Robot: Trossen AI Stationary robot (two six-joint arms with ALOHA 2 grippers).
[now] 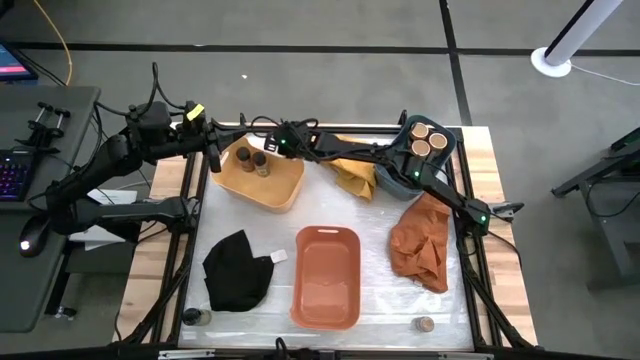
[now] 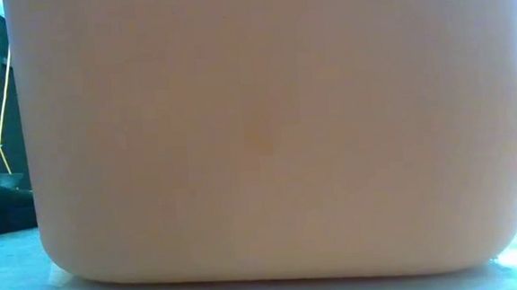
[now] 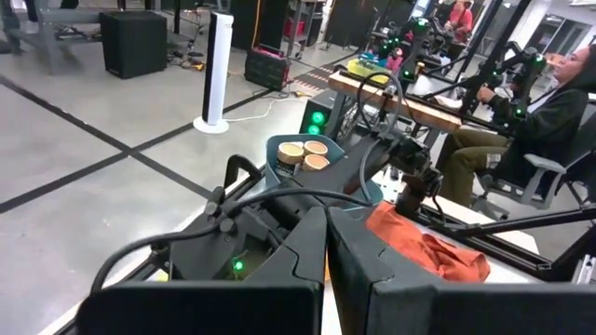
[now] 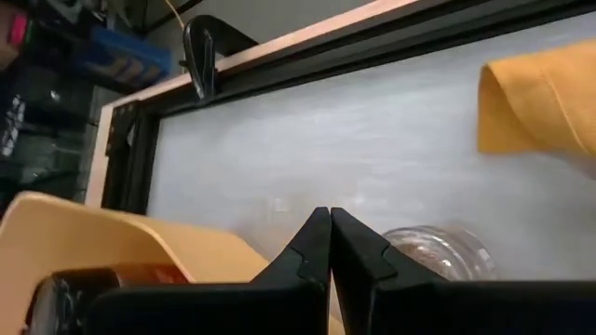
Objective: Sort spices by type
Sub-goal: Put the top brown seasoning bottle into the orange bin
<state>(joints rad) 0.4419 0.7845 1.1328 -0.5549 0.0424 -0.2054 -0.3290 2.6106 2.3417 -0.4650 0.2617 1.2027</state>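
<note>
Your spices are spread over five spots. Two slim dark jars (image 1: 253, 160) stand in the yellow tub (image 1: 283, 188) at the table's far left. Three wider tan-topped jars (image 1: 428, 139) sit together in the blue tub (image 1: 452, 140) at the far right corner. One dark jar (image 1: 196, 317) stands alone on the table (image 1: 505, 270) at the near left corner, by the black cloth (image 1: 237, 270), and one tan-topped jar (image 1: 425, 324) stands at the near right corner, below the orange cloth (image 1: 425, 243). The orange tub (image 1: 326, 277) lies between them in the near middle, with no jar showing in it.

Your right pincer (image 4: 330, 244) has reached across to the far edge of the yellow tub, fingers pressed together and pinching nothing; a clear jar (image 4: 438, 251) shows just beyond its tips. Your left pincer (image 3: 326, 244) is also pressed together and empty, held at the table's far left, beside the yellow tub. The yellow cloth (image 1: 355, 170) lies between the yellow and blue tubs.
</note>
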